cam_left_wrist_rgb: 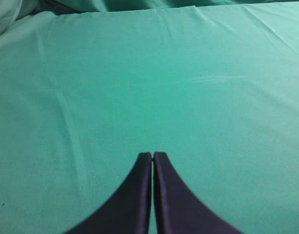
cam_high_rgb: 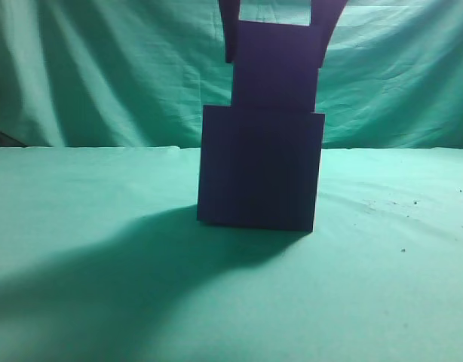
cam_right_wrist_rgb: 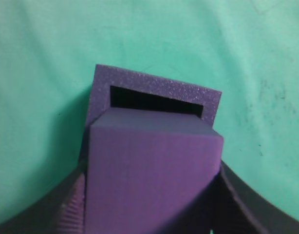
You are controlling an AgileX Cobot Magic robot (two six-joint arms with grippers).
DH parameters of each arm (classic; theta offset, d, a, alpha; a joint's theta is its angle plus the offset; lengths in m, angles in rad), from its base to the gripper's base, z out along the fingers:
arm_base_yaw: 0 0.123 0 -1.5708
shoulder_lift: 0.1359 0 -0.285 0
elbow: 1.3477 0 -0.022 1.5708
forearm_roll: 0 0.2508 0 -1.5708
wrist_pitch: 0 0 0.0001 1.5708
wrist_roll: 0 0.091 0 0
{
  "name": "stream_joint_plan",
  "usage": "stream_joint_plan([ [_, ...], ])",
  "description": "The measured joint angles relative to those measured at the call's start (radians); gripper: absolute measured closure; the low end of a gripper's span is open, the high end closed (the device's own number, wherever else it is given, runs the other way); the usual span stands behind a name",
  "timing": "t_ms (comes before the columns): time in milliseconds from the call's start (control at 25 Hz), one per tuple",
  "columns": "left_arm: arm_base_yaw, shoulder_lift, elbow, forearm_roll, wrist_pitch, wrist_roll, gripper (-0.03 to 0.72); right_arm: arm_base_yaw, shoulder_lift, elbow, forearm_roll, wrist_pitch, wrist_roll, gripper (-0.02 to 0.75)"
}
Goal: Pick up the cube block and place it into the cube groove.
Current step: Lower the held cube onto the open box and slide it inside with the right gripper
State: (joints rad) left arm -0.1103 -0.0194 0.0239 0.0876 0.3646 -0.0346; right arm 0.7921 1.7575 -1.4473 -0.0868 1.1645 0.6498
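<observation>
Cube block in right tool, partly inside cube groove.

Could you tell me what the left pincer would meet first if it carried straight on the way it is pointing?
Most likely only the green cloth: the left pincer, jaws together, points across bare fabric, with nothing else in its wrist view. Depth is hard to judge.

I see a wrinkled green cloth covering the table, and a draped green fabric backdrop behind it.
</observation>
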Motion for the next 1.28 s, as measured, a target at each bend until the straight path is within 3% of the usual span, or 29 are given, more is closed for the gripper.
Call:
stream_joint_plan([
  [760,0.000,0.000,0.000,0.000,0.000,0.000,0.688,0.018,0.019,-0.004,-0.033,-0.093,0.058,0.314],
  [1280,0.000,0.000,0.000,0.000,0.000,0.000,0.688,0.022,0.022,-0.008,-0.045,-0.005,0.058,0.314],
])
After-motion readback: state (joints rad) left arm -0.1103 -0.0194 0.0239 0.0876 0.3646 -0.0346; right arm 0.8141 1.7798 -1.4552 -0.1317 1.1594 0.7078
